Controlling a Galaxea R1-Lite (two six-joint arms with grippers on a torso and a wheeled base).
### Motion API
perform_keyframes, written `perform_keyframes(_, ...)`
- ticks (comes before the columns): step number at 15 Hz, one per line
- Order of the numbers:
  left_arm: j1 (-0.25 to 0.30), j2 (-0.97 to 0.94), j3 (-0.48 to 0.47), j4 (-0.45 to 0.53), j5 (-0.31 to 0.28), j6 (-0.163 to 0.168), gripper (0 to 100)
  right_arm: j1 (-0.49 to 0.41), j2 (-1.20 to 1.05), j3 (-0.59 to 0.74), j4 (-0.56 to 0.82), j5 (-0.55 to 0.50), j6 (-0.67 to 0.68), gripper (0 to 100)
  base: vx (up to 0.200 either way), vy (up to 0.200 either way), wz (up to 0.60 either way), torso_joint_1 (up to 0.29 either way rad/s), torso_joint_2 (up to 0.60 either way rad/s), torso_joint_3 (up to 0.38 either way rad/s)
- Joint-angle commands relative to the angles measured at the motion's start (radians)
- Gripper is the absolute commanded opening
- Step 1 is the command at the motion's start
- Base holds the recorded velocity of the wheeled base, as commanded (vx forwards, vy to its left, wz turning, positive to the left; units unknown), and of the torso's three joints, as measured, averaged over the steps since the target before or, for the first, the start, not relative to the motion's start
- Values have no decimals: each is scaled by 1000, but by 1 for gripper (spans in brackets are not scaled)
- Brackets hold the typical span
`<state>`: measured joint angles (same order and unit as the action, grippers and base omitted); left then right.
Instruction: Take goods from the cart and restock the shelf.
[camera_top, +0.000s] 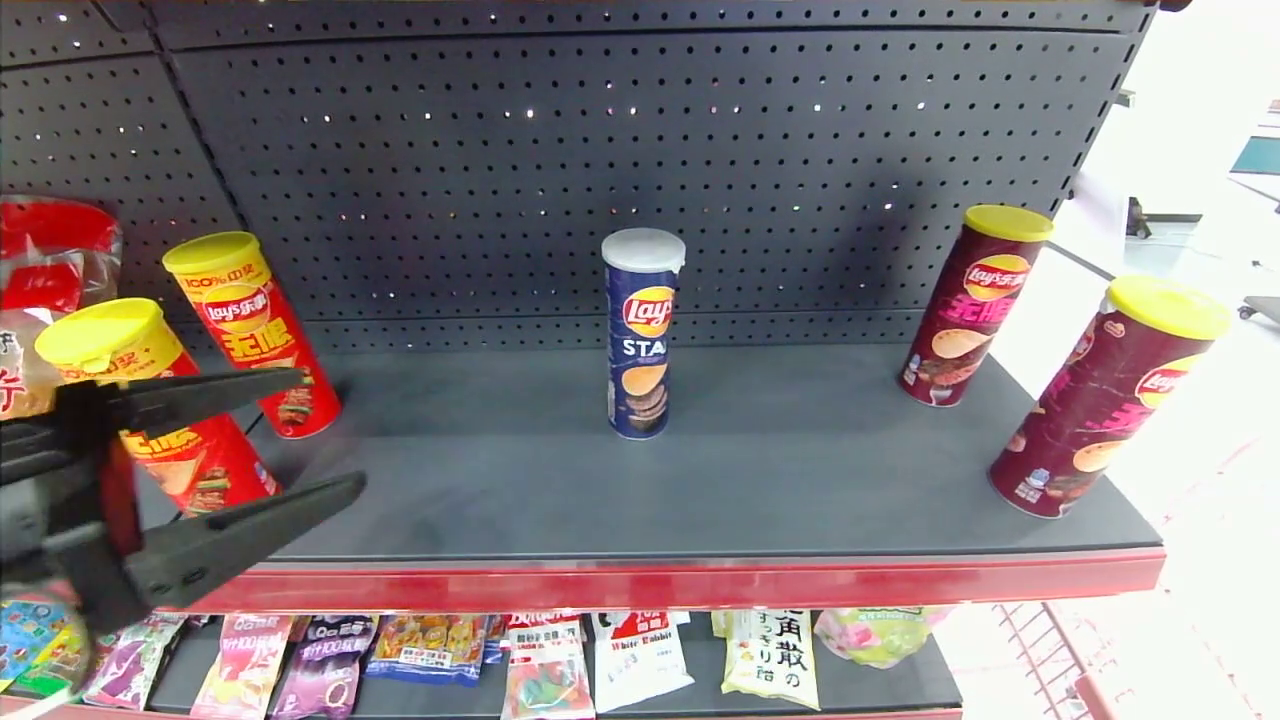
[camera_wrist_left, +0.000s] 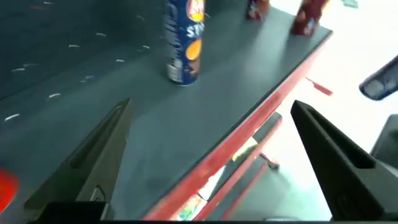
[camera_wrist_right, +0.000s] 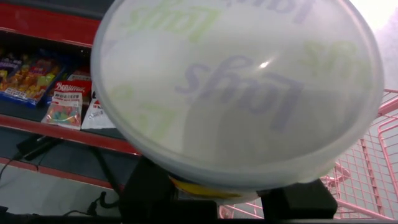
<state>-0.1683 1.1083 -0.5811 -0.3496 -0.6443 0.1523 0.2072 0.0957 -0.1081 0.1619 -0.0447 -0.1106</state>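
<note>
Tool (camera_wrist_left: 210, 104) spread wide over grey shelf (camera_wrist_left: 155, 143), blue can (camera_wrist_left: 184, 43) upright

A dark perforated back panel (camera_top: 640, 150) fills the upper half of the head view, and pinpoints of light show through some of its holes. Below it, across the middle of the frame, the shelf (camera_top: 800, 480) has a matte charcoal deck edged by a glossy red front strip (camera_top: 700, 582). A second, lower deck (camera_top: 880, 685) runs along the bottom edge. Past the shelf's right end, the right side of the frame is a pale floor (camera_top: 1220, 520), washed out by strong light. In the upper right stand a teal-topped piece of furniture (camera_top: 1255, 155) and a dark stand (camera_top: 1150, 215), both too indistinct to identify.
</note>
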Motion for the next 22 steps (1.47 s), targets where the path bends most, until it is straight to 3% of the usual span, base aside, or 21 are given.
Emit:
perform_keyframes(1,-99,432,-82,-232,-28,56,100,1,2,7,-13,0,11,0,0,0,0,0,0,0)
perform_keyframes(3,-149,568,-141,-378,-11,49,100,1,2,27,-48,-3,19,0,0,0,0,0,0,0)
perform_keyframes(7,-223,709,-275,-391,-9,46,100,0,2,36,-61,-4,20,0,0,0,0,0,0,0)
perform_keyframes(8,-232,762,-349,-390,-9,46,100,0,2,36,-61,-6,20,0,0,0,0,0,0,0)
perform_keyframes(12,-229,872,-517,-387,0,46,100,0,2,36,-61,-6,20,0,0,0,0,0,0,0)
perform_keyframes(18,-226,935,-631,-370,0,44,100,1,2,36,-61,-6,20,0,0,0,0,0,0,0)
perform_keyframes(22,-226,947,-712,-293,-3,44,100,0,2,36,-61,-7,20,0,0,0,0,0,0,0)
